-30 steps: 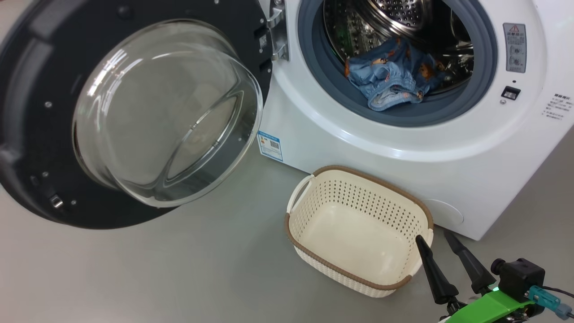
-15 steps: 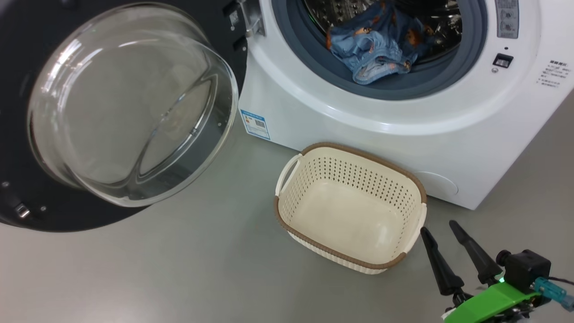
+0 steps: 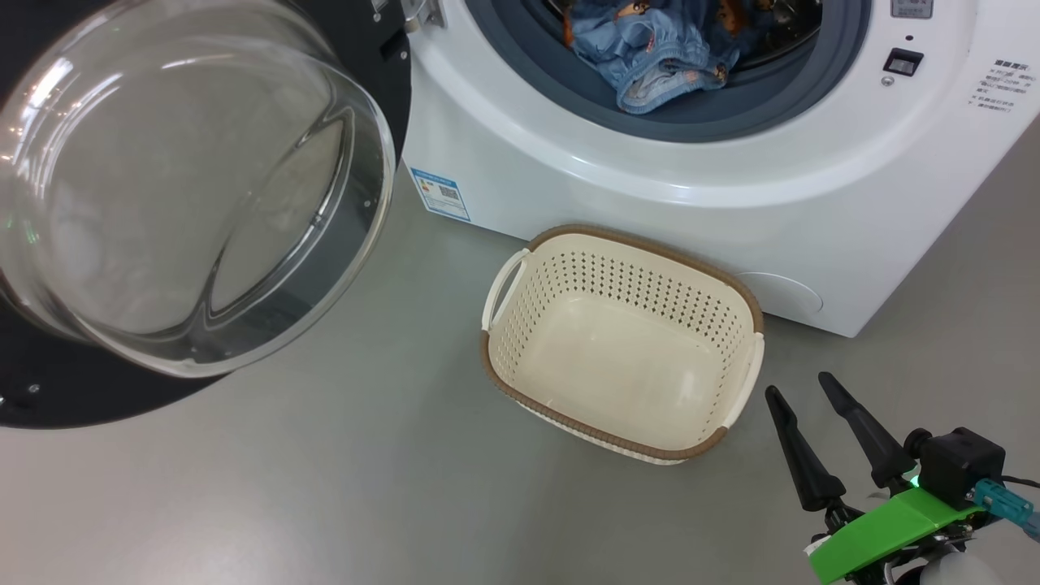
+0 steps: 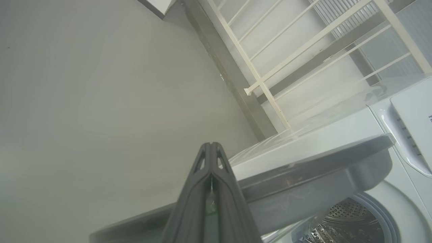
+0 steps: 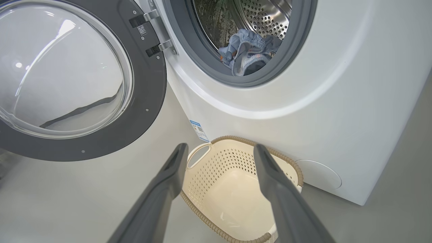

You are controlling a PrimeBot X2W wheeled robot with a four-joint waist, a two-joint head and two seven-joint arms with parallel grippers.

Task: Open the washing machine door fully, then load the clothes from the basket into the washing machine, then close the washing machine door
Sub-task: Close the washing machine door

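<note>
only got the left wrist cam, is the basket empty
Observer: Yes, the basket is bare inside.
Operator: so where is it all
Observer: The clothes lie just inside the washer's open mouth; I can make out the blue one.
Operator: and the other arm
Observer: The right end effector is open beside the basket, holding nothing.
</note>
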